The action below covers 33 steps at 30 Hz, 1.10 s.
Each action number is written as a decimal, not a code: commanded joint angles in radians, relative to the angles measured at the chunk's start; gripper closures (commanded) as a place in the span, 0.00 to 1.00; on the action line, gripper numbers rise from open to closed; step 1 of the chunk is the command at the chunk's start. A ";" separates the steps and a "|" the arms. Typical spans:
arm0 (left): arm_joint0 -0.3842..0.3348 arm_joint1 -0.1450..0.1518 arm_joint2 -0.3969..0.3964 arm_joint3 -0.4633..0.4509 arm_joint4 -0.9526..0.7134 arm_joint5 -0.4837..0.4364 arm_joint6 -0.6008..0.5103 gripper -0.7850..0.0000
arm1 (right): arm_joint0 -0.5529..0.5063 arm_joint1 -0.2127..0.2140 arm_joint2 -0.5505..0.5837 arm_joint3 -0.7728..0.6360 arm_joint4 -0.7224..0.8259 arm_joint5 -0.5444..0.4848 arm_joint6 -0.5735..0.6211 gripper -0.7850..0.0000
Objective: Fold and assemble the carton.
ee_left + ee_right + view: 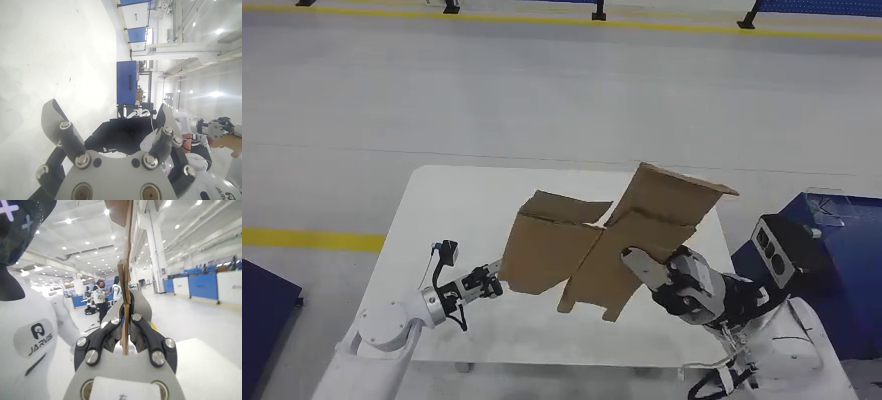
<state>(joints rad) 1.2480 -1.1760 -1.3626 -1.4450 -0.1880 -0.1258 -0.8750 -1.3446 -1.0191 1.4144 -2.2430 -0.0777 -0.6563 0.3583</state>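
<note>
Found nearest the lens the right hand (126, 303), pinched tight on a doubled edge of the carton (572, 245), with the board standing straight up through the pinch. Found the left hand (107, 110) spread wide and holding nothing. Placed it, from above, just beside the carton's lower corner on the left arm's side; contact there not confirmable.

Located the carton held in the air over the surface (442, 215) and partly opened, with two brown panels meeting at a central crease. Noted flaps splayed at the upper end and one lower flap hanging toward the surface; contact below not determinable.

Judged to be plain corrugated board: light, dry, not slippery, stiff across each panel and weak only along the scored creases. Expected to hinge freely at those scores and to swing or sag when carried from one edge alone. Not fragile, but liable to dent or tear at a flap root if pinched hard or twisted against a crease.

Recommend taking hold on a panel edge close to a crease, pinching across the board's thickness, never on a loose flap tip. Recommend placing the free hand on the opposite panel's edge, to square both walls against one another. Keep the grip firm yet short of crushing the fluting. Watch for spring-back toward flat upon release.
</note>
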 commanded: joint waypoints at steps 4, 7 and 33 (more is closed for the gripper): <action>0.000 0.000 0.000 0.000 0.000 0.000 0.000 0.00 | -0.029 0.008 0.036 -0.012 0.095 -0.026 0.099 1.00; 0.000 0.000 0.000 0.000 0.000 0.000 0.000 0.00 | -0.029 0.008 0.036 -0.012 0.095 -0.026 0.099 1.00; 0.000 0.000 0.000 0.000 0.000 0.000 0.000 0.00 | -0.129 -0.005 -0.069 -0.078 2.381 1.268 -0.058 1.00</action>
<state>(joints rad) 1.2480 -1.1760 -1.3626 -1.4450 -0.1880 -0.1258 -0.8750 -1.4536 -1.0264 1.3479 -2.3125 2.0810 0.4877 0.3090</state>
